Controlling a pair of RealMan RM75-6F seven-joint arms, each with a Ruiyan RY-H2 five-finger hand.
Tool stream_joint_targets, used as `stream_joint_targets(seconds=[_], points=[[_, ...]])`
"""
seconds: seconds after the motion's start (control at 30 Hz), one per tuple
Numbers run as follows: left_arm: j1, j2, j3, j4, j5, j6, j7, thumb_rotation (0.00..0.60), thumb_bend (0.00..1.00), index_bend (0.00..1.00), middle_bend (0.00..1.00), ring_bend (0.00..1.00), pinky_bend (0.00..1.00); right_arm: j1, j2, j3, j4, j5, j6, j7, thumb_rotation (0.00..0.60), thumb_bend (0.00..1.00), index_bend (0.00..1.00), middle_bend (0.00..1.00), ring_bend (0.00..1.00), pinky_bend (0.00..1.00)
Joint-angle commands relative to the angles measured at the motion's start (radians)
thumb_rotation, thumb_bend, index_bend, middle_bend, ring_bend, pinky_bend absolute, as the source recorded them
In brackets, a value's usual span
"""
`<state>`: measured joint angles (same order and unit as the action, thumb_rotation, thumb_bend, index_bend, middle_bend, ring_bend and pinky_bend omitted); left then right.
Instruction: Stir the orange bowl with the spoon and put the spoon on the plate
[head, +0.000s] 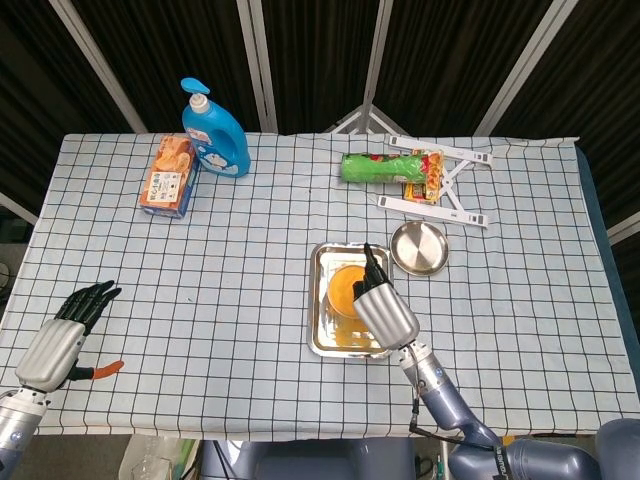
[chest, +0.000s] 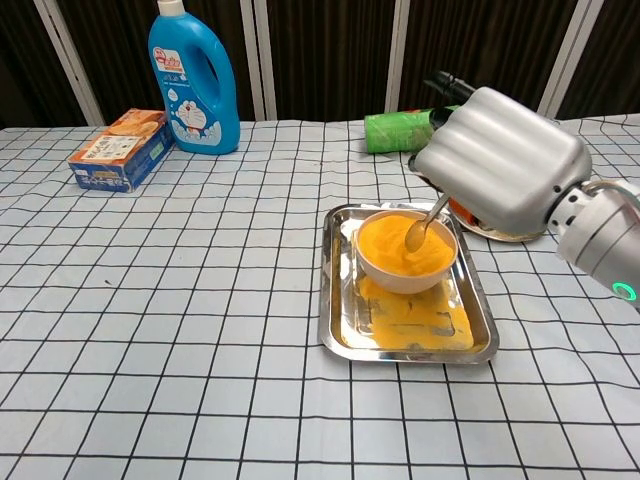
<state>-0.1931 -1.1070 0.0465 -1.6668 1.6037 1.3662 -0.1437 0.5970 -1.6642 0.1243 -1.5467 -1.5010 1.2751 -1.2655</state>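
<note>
Right hand: wrapped round the spoon handle, tip down in the orange bowl, handle slanting up to the right.
Bowl: round, sits in a shiny steel tray.
Plate: round metal, just right of the tray; head view shows it whole.
Left hand: head view only, fingers spread, holding nothing, near table edge.

orange bowl, silver tray, blue bottle, black-and-white checked tablecloth, green packet
</note>
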Motion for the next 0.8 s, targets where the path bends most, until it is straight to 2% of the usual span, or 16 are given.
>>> stream_joint_targets(seconds=[0.03,0.6,0.8], points=[[0.0,0.0,0.0,0.0,0.0,0.001,0.0,0.6,0.0,0.0,0.0,0.0,0.0,0.001,-0.004,-0.003,-0.002,-0.004,-0.001,0.0,0.6,0.5,0.66,0.58,0.3,0.0],[0.0,-0.001,0.0,0.001,0.001,0.001,-0.001,0.6,0.0,0.0,0.0,0.0,0.0,-0.01,0.026,0.008,-0.015,0.007,0.009,-0.001,0.6,0.5,0.67,0.58,0.3,0.0],[0.001,-0.001,-0.001,0.001,-0.003,0.0,0.0,0.6,0.0,0.0,0.0,0.0,0.0,-0.001,0.052,0.073,-0.023,0.032,0.031,0.024,0.6,0.5,0.67,0.58,0.3,0.0]])
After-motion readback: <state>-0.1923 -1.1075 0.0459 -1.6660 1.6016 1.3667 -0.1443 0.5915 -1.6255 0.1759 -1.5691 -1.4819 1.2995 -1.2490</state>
